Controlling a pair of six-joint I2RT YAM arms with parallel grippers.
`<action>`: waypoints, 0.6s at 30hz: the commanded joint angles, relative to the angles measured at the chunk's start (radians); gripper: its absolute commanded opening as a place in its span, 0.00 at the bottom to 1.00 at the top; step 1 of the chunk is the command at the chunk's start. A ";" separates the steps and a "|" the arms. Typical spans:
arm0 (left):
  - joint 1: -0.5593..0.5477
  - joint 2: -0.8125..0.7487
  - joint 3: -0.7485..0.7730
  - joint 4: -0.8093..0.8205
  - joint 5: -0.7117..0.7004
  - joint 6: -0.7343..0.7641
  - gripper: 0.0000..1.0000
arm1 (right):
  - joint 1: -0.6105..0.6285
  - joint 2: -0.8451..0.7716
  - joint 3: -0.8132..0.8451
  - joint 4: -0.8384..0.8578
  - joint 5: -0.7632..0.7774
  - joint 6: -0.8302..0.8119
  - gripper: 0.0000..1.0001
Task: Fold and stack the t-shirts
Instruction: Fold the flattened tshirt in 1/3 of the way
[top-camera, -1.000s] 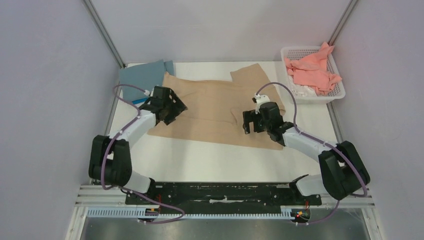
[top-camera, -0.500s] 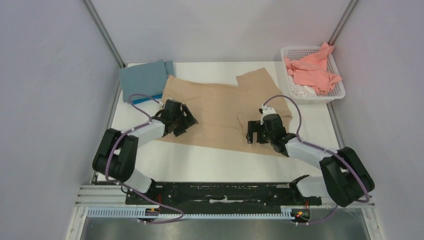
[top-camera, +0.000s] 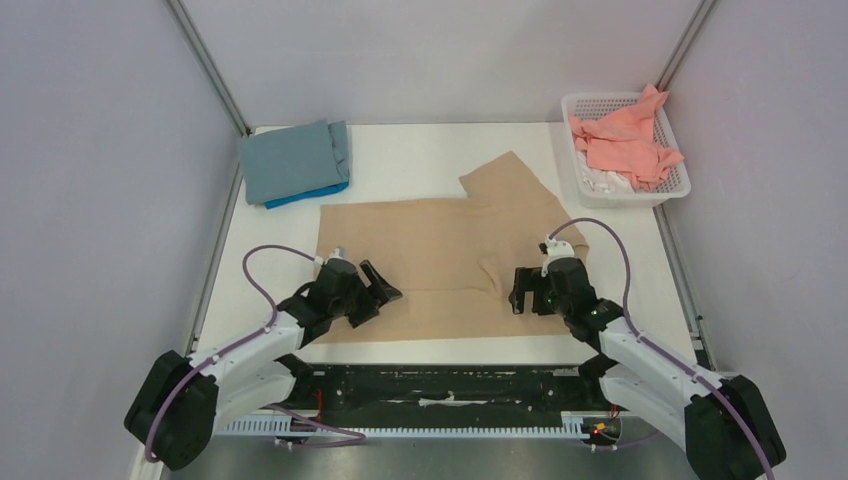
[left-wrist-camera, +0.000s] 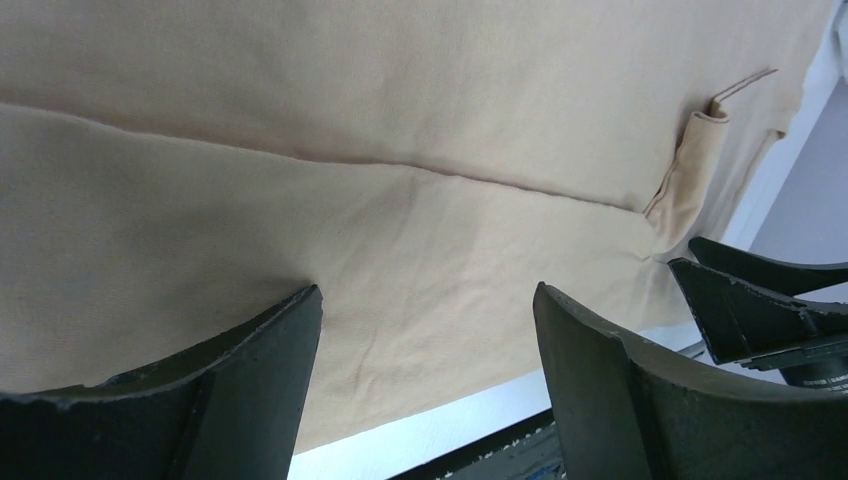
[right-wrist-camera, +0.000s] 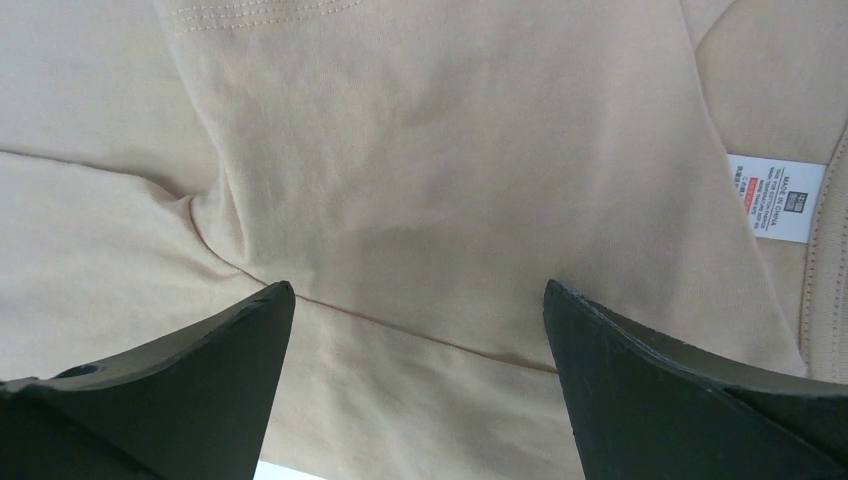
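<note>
The beige-tan t-shirt (top-camera: 440, 250) lies spread flat on the white table, its near hem close to the front edge and one sleeve (top-camera: 510, 175) pointing to the back. My left gripper (top-camera: 378, 300) is open and empty over the shirt's near left part; in the left wrist view (left-wrist-camera: 428, 295) the cloth (left-wrist-camera: 400, 120) lies under its spread fingers. My right gripper (top-camera: 516, 290) is open and empty over the near right part; in the right wrist view (right-wrist-camera: 418, 285) the cloth (right-wrist-camera: 440, 150) with a white label (right-wrist-camera: 775, 195) lies beneath it.
A folded grey-blue shirt (top-camera: 292, 158) lies on a bright blue one (top-camera: 305, 195) at the back left. A salmon pink shirt (top-camera: 625, 140) fills the white lattice basket (top-camera: 676, 186) at the back right. The black rail (top-camera: 450, 385) runs along the front edge.
Both grippers have moved toward the near edge, and the beige shirt has come with them. It now lies flatter, squarer and clear of the grey-blue stack.
</note>
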 joint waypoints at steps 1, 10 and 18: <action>-0.025 -0.050 -0.085 -0.228 -0.018 -0.079 0.85 | 0.005 -0.067 -0.073 -0.238 -0.077 0.065 0.98; -0.050 -0.147 -0.103 -0.272 -0.019 -0.097 0.86 | 0.021 -0.196 -0.081 -0.367 -0.061 0.172 0.98; -0.062 -0.146 -0.088 -0.284 0.003 -0.086 0.86 | 0.032 -0.292 -0.029 -0.524 -0.004 0.197 0.98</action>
